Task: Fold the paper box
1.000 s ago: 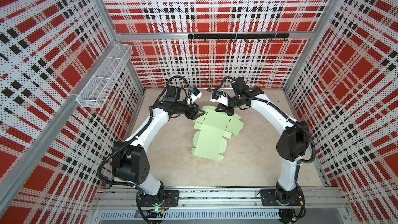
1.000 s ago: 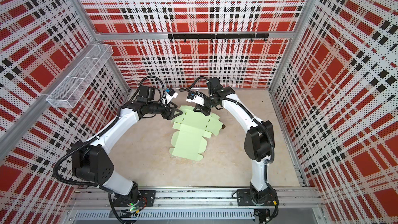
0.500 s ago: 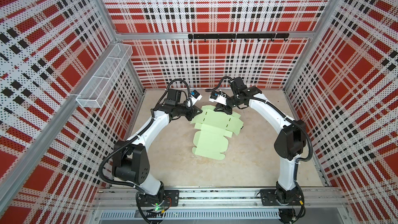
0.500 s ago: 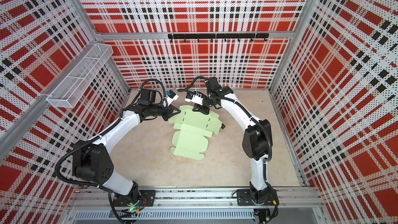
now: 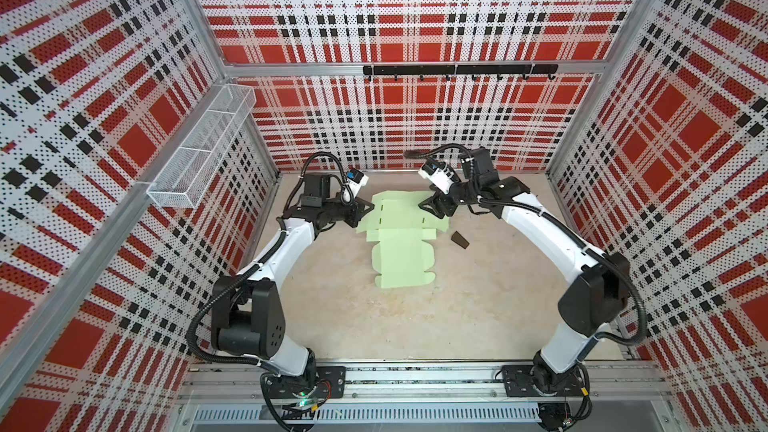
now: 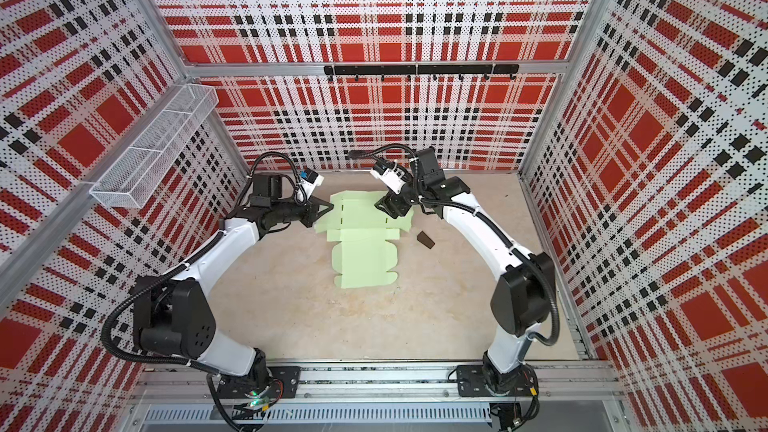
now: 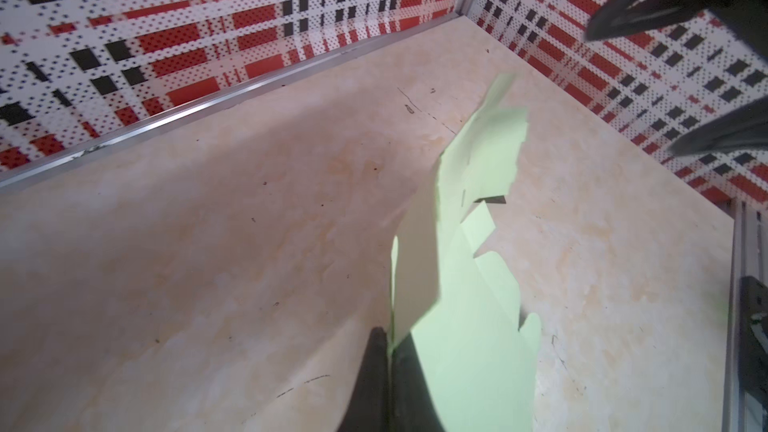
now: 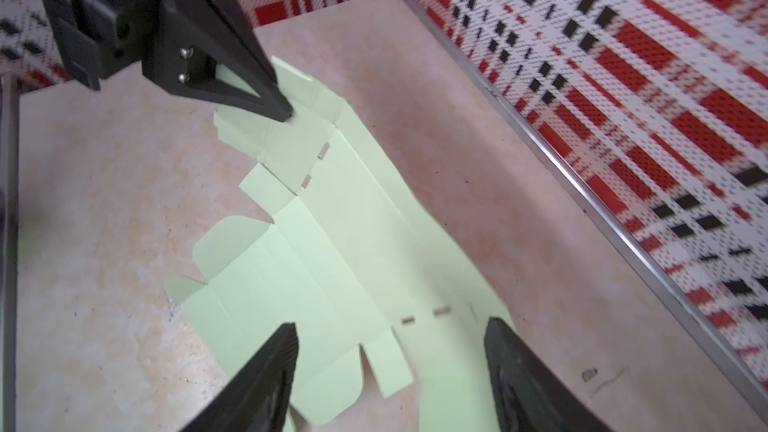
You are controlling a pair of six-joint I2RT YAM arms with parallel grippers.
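The paper box (image 5: 401,251) (image 6: 363,255) is a pale mint-green die-cut sheet held up off the table, toward the back. My left gripper (image 5: 368,211) (image 6: 330,207) (image 7: 390,338) is shut on the sheet's far left flap, whose edge is pinched between the fingers and raised well above the table. The same gripper (image 8: 282,112) shows in the right wrist view, its tip on that flap. My right gripper (image 5: 430,207) (image 6: 384,207) (image 8: 390,324) stands open just above the sheet's far right part, holding nothing. In the left wrist view the paper box (image 7: 469,326) runs away from the jaws.
A small dark brown wedge scrap (image 5: 459,239) (image 6: 425,238) lies on the table right of the sheet. A wire basket (image 5: 203,147) hangs on the left wall and a black hook rail (image 5: 457,70) on the back wall. Plaid walls close in three sides.
The left gripper has shut on the sheet's left flap. The right gripper has opened and let go of the sheet's right part.
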